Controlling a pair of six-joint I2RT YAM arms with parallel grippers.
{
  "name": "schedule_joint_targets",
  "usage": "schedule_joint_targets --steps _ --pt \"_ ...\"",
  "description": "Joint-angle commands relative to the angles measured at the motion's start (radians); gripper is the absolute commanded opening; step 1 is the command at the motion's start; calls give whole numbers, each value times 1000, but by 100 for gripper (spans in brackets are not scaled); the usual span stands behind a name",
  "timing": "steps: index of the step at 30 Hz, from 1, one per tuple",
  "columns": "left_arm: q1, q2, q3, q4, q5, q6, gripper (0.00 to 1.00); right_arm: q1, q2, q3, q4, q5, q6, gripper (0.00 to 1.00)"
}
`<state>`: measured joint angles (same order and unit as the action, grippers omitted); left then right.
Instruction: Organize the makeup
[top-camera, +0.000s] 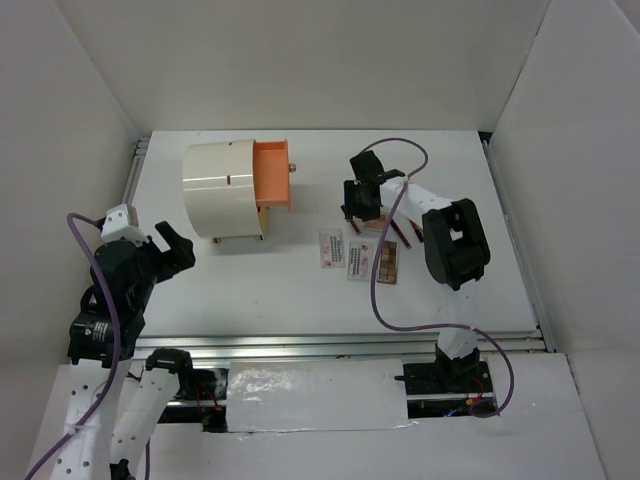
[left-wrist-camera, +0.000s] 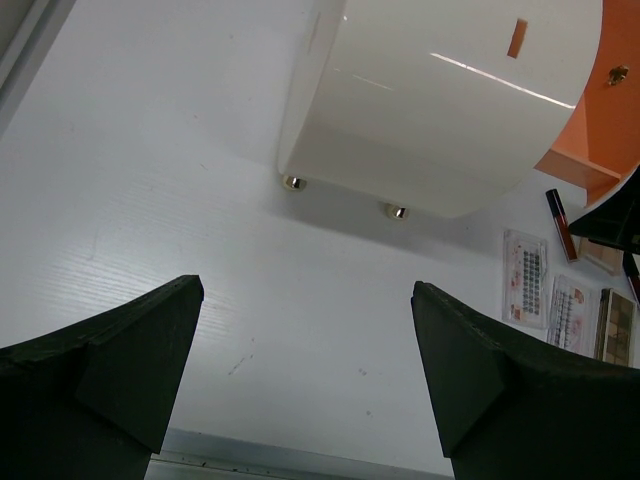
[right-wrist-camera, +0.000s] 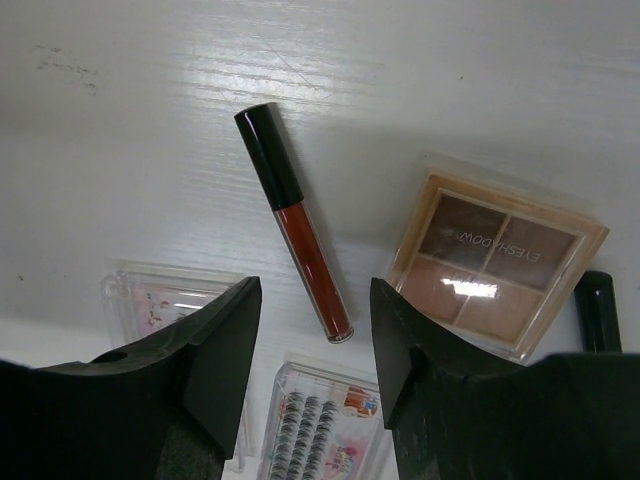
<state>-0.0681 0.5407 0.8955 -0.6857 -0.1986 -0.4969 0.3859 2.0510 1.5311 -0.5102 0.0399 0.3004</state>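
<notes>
The makeup lies right of centre. In the right wrist view I see a dark red lip-gloss stick (right-wrist-camera: 297, 227) with a black cap, a square four-pan eyeshadow compact (right-wrist-camera: 495, 263), two white-pink lash packets (right-wrist-camera: 322, 428) (right-wrist-camera: 158, 297) and the black end of another stick (right-wrist-camera: 597, 310). My right gripper (right-wrist-camera: 315, 345) is open and empty, hovering just above the red stick's lower end. From the top view the gripper (top-camera: 361, 207) is over the group: packets (top-camera: 332, 247), a brown palette (top-camera: 387, 262) and sticks (top-camera: 404, 232). My left gripper (top-camera: 171, 246) is open and empty at the left.
A large cream cylindrical box (top-camera: 224, 188) with an open orange drawer (top-camera: 272, 173) stands at the back left; it shows on small gold feet in the left wrist view (left-wrist-camera: 440, 90). White walls enclose the table. A metal rail (top-camera: 350, 345) runs along the front edge.
</notes>
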Motion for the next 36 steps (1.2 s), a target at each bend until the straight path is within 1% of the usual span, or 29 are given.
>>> schedule_joint_targets --steps 1,6,10,14,15,17,19,23,26,27,29,30,31,33,34,36 --pt "-4 5 0 51 16 24 99 14 21 8 -19 21 -10 55" --pt "-2 -2 -3 52 16 26 99 27 43 18 -39 49 -10 48" --pt "-4 -2 -3 52 14 23 99 37 61 31 -54 67 -7 46" --pt "-4 -8 -3 57 27 29 100 42 66 29 -56 71 -6 35" --pt "-4 -13 -4 58 31 29 99 44 61 26 -53 69 -7 31" --pt "-4 -18 -4 60 30 27 99 47 54 23 -50 77 -6 27" --pt "-2 -21 -6 61 31 29 99 47 14 5 -16 72 3 22" --pt "-4 -18 -4 58 33 31 99 47 -86 21 -5 74 22 21" --pt "-4 -18 -4 61 34 31 99 51 -181 78 -31 61 39 21" --pt "-4 -18 -6 60 34 31 99 53 -234 102 -36 28 45 21" --pt "-4 -22 -6 60 33 29 99 65 -285 116 -15 -40 81 21" --pt "-2 -25 -4 61 33 29 99 70 -332 121 2 -93 100 22" --pt "-4 -27 -6 61 31 29 100 74 -353 120 51 -194 146 22" --pt "-4 -27 -7 60 28 27 99 88 -383 129 100 -280 199 22" --pt "-4 -27 -6 60 27 27 100 94 -387 136 145 -340 257 22" --pt "-2 -27 -6 57 24 26 99 113 -382 164 177 -376 310 22"
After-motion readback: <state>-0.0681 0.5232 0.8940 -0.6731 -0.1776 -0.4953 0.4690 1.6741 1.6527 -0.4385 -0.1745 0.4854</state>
